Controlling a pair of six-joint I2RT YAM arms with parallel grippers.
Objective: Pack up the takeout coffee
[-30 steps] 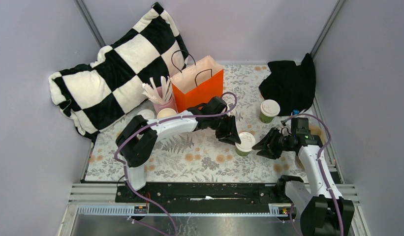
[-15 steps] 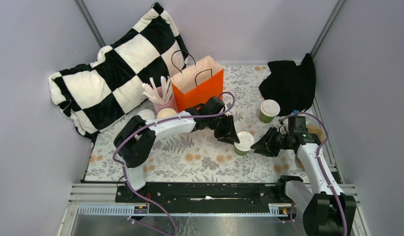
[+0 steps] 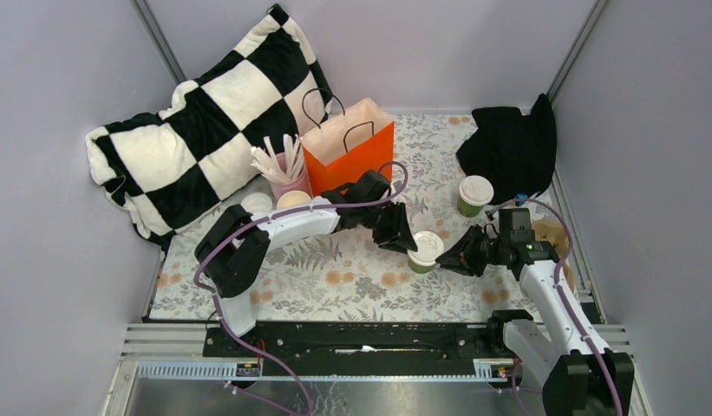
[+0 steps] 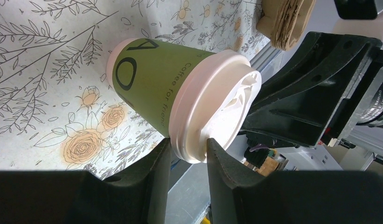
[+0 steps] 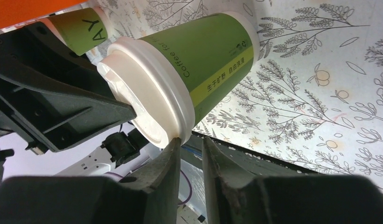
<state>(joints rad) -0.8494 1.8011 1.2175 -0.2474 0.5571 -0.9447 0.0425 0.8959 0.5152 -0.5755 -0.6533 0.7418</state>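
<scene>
The black-and-white checkered pillow (image 3: 196, 130) fills the far left corner. Just beside it the orange paper bag (image 3: 348, 152) stands open with three cups outside it, so packing is at its first cup. The far lidded cup (image 3: 474, 196) waits by the black cloth (image 3: 512, 147), well apart from the bag. The near lidded cup (image 3: 424, 251) is between the two arms, in front of the bag. The left gripper (image 4: 188, 142) is clamped on the rim of that cup's white lid (image 4: 217, 100). The right gripper (image 5: 191, 141) shows a narrow gap with the rim at one fingertip, and I cannot tell whether it has a hold. This looks like pressing the lid onto the cup. Next, one claw needs a firm grip, better on the cup's wall than on the lid, before lifting it over the bag's mouth.
</scene>
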